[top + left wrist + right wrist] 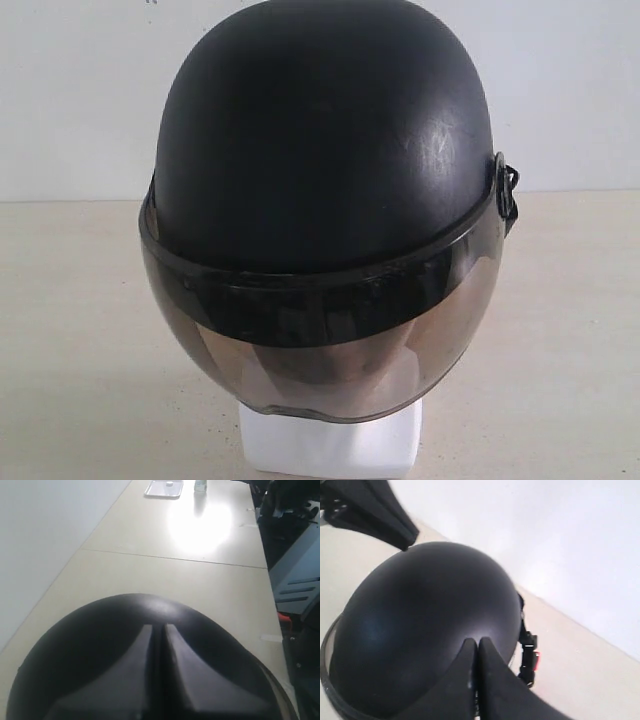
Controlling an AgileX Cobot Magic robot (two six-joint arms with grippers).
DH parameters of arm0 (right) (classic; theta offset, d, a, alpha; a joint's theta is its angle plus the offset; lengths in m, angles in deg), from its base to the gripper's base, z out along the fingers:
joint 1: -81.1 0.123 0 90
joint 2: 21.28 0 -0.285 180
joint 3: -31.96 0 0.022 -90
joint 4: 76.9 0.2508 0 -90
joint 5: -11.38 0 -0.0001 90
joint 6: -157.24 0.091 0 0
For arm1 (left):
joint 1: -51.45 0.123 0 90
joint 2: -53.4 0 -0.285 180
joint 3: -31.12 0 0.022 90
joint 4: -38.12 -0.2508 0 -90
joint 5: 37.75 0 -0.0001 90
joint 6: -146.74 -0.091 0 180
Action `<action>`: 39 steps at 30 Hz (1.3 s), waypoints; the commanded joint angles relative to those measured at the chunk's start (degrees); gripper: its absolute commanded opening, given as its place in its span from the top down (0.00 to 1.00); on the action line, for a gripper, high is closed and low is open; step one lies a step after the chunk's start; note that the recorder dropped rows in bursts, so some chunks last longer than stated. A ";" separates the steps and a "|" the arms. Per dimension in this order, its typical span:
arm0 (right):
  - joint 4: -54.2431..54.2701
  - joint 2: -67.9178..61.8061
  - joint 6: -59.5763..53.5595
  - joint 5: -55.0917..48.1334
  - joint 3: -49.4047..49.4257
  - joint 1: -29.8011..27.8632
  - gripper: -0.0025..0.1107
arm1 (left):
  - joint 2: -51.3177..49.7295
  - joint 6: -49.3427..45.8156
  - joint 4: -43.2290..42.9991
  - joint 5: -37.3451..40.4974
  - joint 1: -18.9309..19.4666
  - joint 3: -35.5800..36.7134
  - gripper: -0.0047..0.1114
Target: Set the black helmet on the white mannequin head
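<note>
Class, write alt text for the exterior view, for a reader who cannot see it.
A matte black helmet sits on a white mannequin head, its smoky visor lowered over the face so that only the white neck base shows below. They stand on a pale beige table before a plain white wall.

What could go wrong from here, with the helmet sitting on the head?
1. The left gripper and right gripper, both shut, lie close over the black helmet; retreating sideways might twist it or rock the white mannequin head.
2. The chin strap hangs at the side, so a nudge could shift the helmet.
</note>
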 commanded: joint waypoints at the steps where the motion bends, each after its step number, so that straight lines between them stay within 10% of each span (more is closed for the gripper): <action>1: -2.67 5.24 1.13 0.08 0.48 -0.33 0.98 | 4.29 3.08 -4.11 -0.99 -0.46 -0.35 0.92; 14: -6.73 22.58 10.32 17.14 27.42 -0.33 0.98 | 15.32 16.07 -20.43 -9.45 -0.46 6.09 0.92; 31: -13.34 37.30 13.37 66.09 67.19 -0.33 0.98 | 51.33 21.33 -20.34 -46.33 -0.46 54.28 0.92; 39: -13.34 37.30 8.66 72.31 73.58 -0.33 0.98 | 66.18 22.38 -20.10 -55.86 -0.46 71.18 0.92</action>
